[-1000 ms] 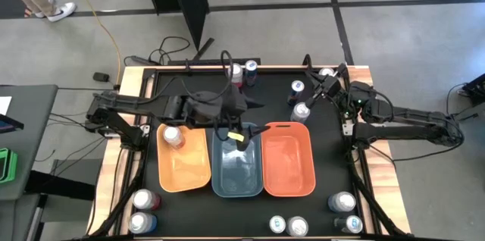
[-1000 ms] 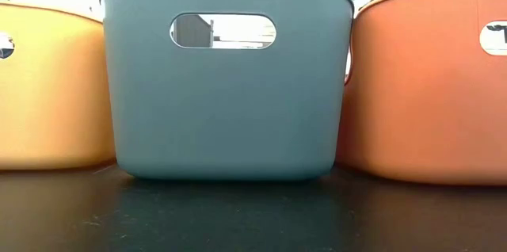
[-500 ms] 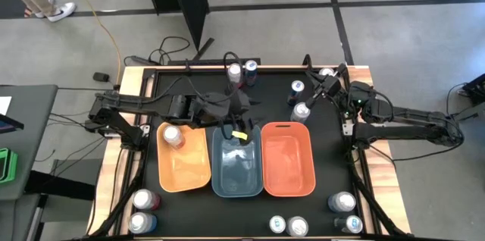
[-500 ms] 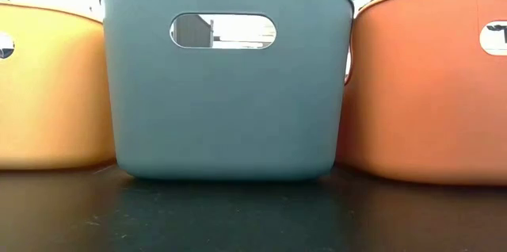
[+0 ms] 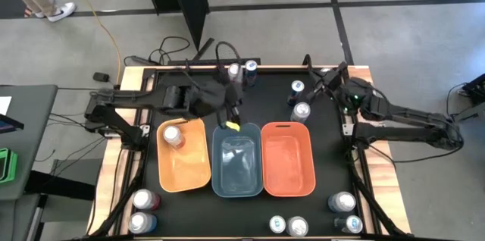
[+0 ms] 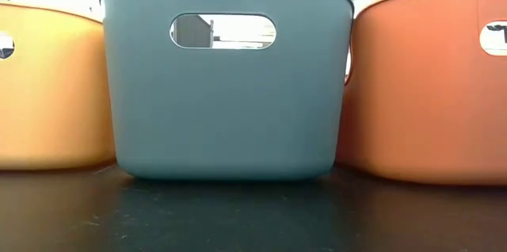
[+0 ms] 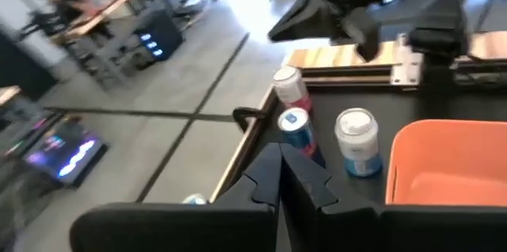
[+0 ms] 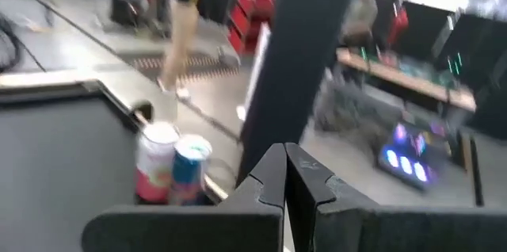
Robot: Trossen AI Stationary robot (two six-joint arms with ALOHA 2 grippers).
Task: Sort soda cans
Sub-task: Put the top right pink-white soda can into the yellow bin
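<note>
Far edge: I see two soda cans [image 5: 242, 71] by the far rim, two more [image 5: 300, 98] right of centre.
Near edge: cans sit at both near corners [image 5: 142, 211], two more between the groups.
Left gripper [image 5: 233, 122]: fingers pressed together, empty, above the blue bin's [image 5: 239, 189] far rim.
Right gripper [image 5: 327, 80]: pinched closed, empty, far right.
Orange bin [image 5: 184, 181]: one can [image 5: 173, 136].
Blue bin: I see nothing inside.
Red-orange bin [image 5: 288, 188]: nothing inside.
</note>
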